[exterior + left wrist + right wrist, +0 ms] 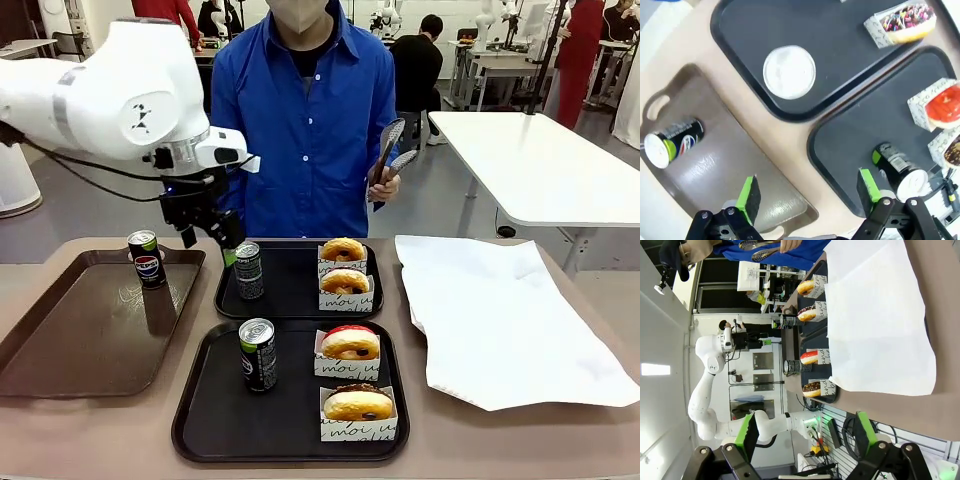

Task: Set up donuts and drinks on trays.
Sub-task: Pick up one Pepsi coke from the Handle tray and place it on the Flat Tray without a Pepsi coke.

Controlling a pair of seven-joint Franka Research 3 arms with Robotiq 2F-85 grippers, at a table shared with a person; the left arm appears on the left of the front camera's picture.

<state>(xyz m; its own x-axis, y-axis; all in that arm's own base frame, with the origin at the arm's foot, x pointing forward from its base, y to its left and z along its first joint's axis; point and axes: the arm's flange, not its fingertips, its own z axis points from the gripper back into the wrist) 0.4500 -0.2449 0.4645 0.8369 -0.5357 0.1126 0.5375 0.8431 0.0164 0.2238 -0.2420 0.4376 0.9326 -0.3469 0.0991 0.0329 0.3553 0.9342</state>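
Two black trays lie mid-table. The far tray [295,292] [840,50] holds a dark can [248,270] [789,71] and two sleeved donuts [343,250] [345,283]. On the near tray [290,420] [855,130] stand a black-green can [258,354] [900,170] and two more donuts [350,345] [358,405]. My left gripper [210,242] [808,192] hangs open and empty just above and left of the far can. A Pepsi can [147,258] [672,141] stands on the brown tray [70,340]. My right gripper [807,430] is open and empty, off the table's right side.
A large white paper sheet [500,320] [875,315] covers the table's right part. Across the table stands a person in a blue shirt [310,120], holding metal tongs [390,150] above the far tray's right end.
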